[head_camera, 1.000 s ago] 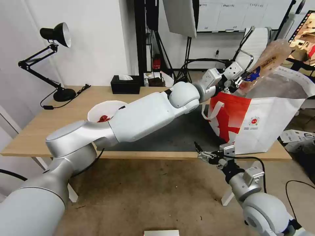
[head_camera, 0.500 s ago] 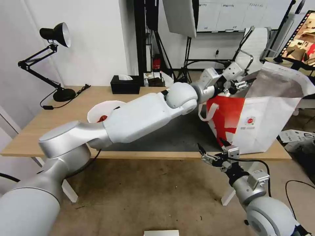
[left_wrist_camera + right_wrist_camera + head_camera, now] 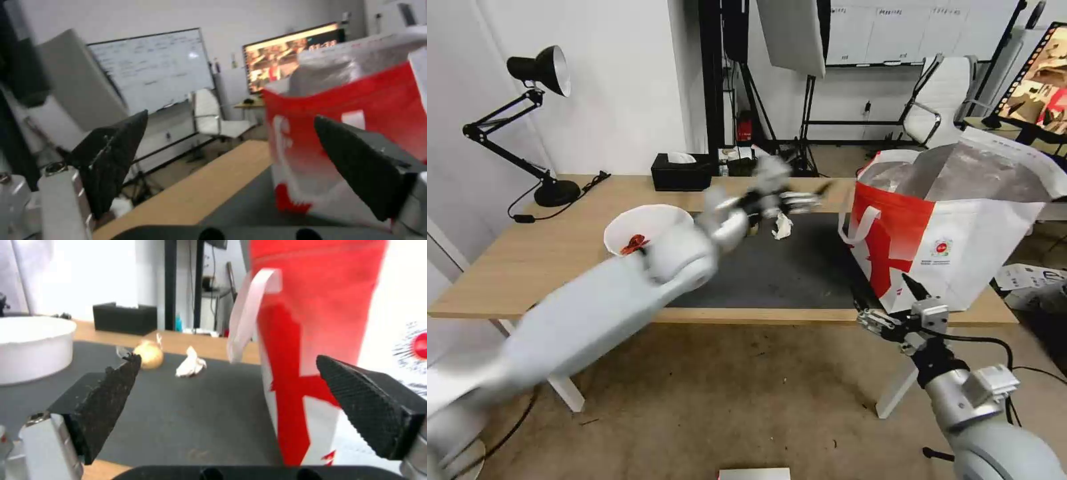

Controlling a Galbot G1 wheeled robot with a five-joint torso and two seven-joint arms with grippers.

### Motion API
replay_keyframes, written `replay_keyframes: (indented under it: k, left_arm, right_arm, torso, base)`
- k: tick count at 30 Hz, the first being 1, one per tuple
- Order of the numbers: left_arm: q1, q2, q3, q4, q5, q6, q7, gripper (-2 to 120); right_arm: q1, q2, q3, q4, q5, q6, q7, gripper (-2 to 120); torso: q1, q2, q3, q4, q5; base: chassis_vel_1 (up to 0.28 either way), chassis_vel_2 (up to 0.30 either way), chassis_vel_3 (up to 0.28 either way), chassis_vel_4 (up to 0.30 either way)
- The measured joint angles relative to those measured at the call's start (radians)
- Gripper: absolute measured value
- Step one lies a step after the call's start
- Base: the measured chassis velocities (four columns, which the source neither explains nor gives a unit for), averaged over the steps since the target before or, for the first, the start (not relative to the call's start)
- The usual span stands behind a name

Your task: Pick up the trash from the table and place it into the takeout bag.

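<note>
Napkin (image 3: 782, 227) lies on mat beneath left end effector (image 3: 800, 198), spread wide, empty.

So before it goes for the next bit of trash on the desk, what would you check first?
1. Left gripper empty, fingers open: ok.
2. Crumpled napkin on the grey mat, nothing lying on it: ok.
3. Beige lump beside the napkin, apart from it: ok.
4. Takeout bag upright, mouth open: ok.
5. Right gripper open and low at the desk's near edge by the bag, off the left arm's path: ok.
6. White bowl behind the left arm, knock risk: cannot tell.
</note>
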Motion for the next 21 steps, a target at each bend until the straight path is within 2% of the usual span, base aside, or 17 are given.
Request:
replay_keyframes:
  k: [1, 2, 3, 4, 5, 7, 8, 10, 11, 13, 14, 16, 21]
  left_arm:
    - [0.132, 0.022, -0.112, -0.046, 0.042, 0.000, 0.013, 100]
    - [0.132, 0.022, -0.112, -0.046, 0.042, 0.000, 0.013, 100]
    - [0.252, 0.037, -0.193, -0.080, 0.080, -0.004, 0.016, 100]
    - [0.367, 0.036, -0.262, -0.104, 0.128, -0.012, 0.014, 100]
    - [0.367, 0.036, -0.262, -0.104, 0.128, -0.012, 0.014, 100]
    - [0.577, -0.016, -0.390, -0.154, 0.222, -0.037, 0.004, 100]
    - [0.577, -0.016, -0.390, -0.154, 0.222, -0.037, 0.004, 100]
    - [0.780, -0.110, -0.487, -0.176, 0.331, -0.084, 0.000, 100]
    - [0.780, -0.110, -0.487, -0.176, 0.331, -0.084, 0.000, 100]
    - [0.912, -0.196, -0.544, -0.172, 0.417, -0.137, 0.000, 100]
    - [0.912, -0.196, -0.544, -0.172, 0.417, -0.137, 0.000, 100]
    - [1.007, -0.281, -0.581, -0.148, 0.494, -0.198, 0.001, 100]
    - [1.086, -0.373, -0.595, -0.112, 0.564, -0.262, -0.001, 100]
  right_arm:
    - [-0.004, 0.003, 0.000, 0.005, 0.000, 0.011, 0.001, 100]
    - [-0.004, 0.003, 0.000, 0.005, 0.000, 0.011, 0.001, 100]
    - [-0.012, 0.014, 0.003, 0.008, -0.003, 0.029, 0.001, 100]
    - [-0.034, 0.036, 0.007, 0.013, -0.009, 0.052, -0.001, 100]
    - [-0.034, 0.036, 0.007, 0.013, -0.009, 0.052, -0.001, 100]
    - [-0.049, 0.054, 0.012, 0.021, -0.017, 0.079, -0.003, 100]
    - [-0.049, 0.054, 0.012, 0.021, -0.017, 0.079, -0.003, 100]
    - [-0.059, 0.078, 0.010, 0.019, -0.033, 0.093, -0.007, 100]
    - [-0.059, 0.078, 0.010, 0.019, -0.033, 0.093, -0.007, 100]
    - [-0.070, 0.110, -0.001, -0.006, -0.064, 0.127, -0.021, 100]
    - [-0.070, 0.110, -0.001, -0.006, -0.064, 0.127, -0.021, 100]
    - [-0.082, 0.144, -0.015, -0.056, -0.102, 0.186, -0.045, 100]
    - [-0.104, 0.193, -0.051, -0.159, -0.168, 0.258, -0.071, 100]
  torso:
    - [0.000, 0.000, 0.000, -0.0001, 0.0003]
    - [0.000, 0.000, 0.000, -0.0001, 0.0003]
    - [0.000, 0.000, 0.000, 0.0015, 0.0006]
    - [0.000, 0.000, 0.000, 0.0002, 0.0009]
    - [0.000, 0.000, 0.000, 0.0002, 0.0009]
    - [0.000, 0.000, 0.000, -0.0003, 0.0005]
    - [0.000, 0.000, 0.000, -0.0003, 0.0005]
    - [0.000, 0.000, 0.000, 0.0000, 0.0009]
    - [0.000, 0.000, 0.000, 0.0000, 0.0009]
    - [0.000, 0.000, 0.000, 0.0001, 0.0011]
    - [0.000, 0.000, 0.000, 0.0001, 0.0011]
    - [0.000, 0.000, 0.000, 0.0000, 0.0009]
    - [0.000, 0.000, 0.000, -0.0001, 0.0013]
  base:
    - [0.000, 0.000, 0.000, 0.000]
    - [0.000, 0.000, 0.000, 0.000]
    - [0.000, 0.000, 0.000, 0.000]
    - [0.000, 0.000, 0.000, 0.000]
    - [0.000, 0.000, 0.000, 0.000]
    - [0.000, 0.000, 0.000, 0.000]
    - [0.000, 0.000, 0.000, 0.000]
    - [0.000, 0.000, 0.000, 0.000]
    - [0.000, 0.000, 0.000, 0.000]
    - [0.000, 0.000, 0.000, 0.000]
    - [0.000, 0.000, 0.000, 0.000]
    - [0.000, 0.000, 0.000, 0.000]
    - [0.000, 0.000, 0.000, 0.000]
